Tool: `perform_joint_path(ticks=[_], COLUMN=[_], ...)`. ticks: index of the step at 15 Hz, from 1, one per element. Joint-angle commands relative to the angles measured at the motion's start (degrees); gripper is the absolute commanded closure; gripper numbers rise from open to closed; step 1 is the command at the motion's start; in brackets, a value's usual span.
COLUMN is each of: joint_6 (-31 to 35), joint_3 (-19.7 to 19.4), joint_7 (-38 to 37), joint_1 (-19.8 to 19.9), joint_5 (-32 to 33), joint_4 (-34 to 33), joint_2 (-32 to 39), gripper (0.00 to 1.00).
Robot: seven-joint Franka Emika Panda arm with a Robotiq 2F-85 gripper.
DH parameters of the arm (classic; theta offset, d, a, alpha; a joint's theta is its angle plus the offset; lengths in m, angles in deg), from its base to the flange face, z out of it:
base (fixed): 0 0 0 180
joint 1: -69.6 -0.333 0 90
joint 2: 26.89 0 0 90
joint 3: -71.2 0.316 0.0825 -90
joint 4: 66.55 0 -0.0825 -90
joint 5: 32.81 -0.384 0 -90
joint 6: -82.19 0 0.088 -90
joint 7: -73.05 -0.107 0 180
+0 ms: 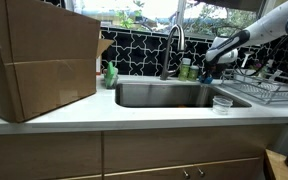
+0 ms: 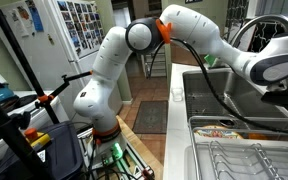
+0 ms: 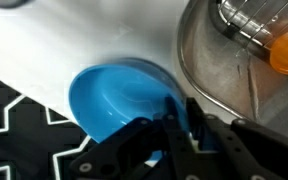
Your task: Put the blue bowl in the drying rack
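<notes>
Jaws closing on blue bowl (image 3: 119, 100) rim | bowl beside sink (image 3: 199, 78) edge | drying rack (image 1: 269, 92) close by

Exterior views: frontal across the white counter (image 1: 44, 125); lengthwise over the silvery wire drying rack (image 2: 249, 160). Both share the rectangular steel sink (image 1: 169, 95). Wrist view: close, downward.

Glossy blue bowl (image 3: 114, 95) & matt SS sink (image 1: 164, 96)
</notes>
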Motion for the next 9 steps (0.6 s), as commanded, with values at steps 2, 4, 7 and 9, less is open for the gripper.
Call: perform_joint_path(ticks=[2,4,7,9], joint_6=[-1.9,-1.4,-0.9,-0.6], joint_3=[1.5,1.5,1.4,1.1], joint_7=[0.3,0.1,0.1,-0.5], joint_1=[2.1,2.1,2.0,1.7], joint_5=[-0.7,-0.7,-0.6,-1.0], joint_4=[-1.3,0.1,2.7,4.6], joint_2=[-0.1,-1.6,-5.1,-8.2], gripper=[1.0,0.99,0.99,0.99])
